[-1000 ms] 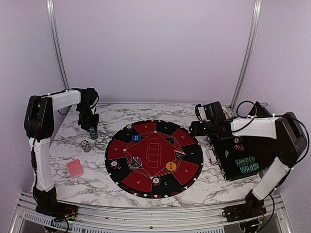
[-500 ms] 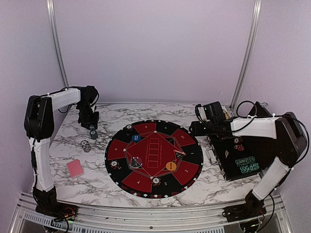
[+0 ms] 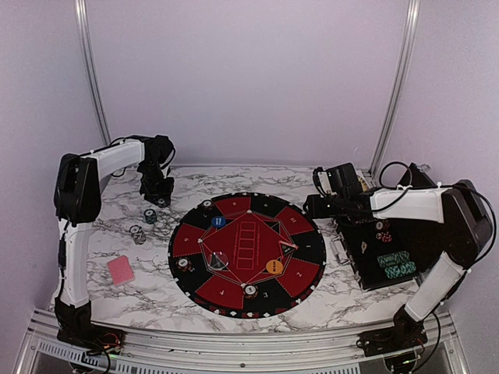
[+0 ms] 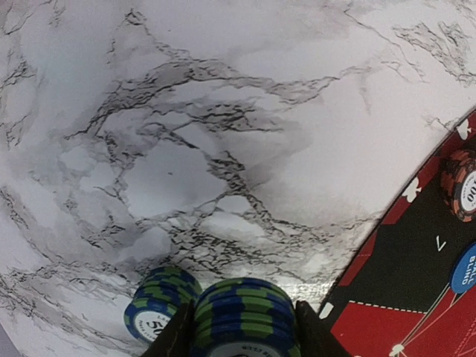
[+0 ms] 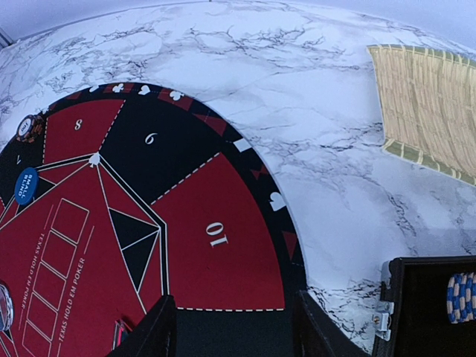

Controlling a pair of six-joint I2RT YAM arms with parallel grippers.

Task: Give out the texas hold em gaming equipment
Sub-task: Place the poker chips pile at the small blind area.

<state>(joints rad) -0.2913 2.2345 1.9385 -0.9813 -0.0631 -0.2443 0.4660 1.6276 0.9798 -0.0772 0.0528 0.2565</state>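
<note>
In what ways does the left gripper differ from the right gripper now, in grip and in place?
The left gripper has its fingers shut on a stack of blue-and-green poker chips; the right gripper has its fingers apart, with nothing between them. The left gripper hangs over bare marble table beside the round mat; the right gripper hangs over that mat's edge near sector 10. Both have black fingers.

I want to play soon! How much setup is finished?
Done: chip stacks, blue button and orange button sit on the mat. In hand: the left claw grips a blue-green chip stack. To do: the pink card on the table and chips in the case.
</note>
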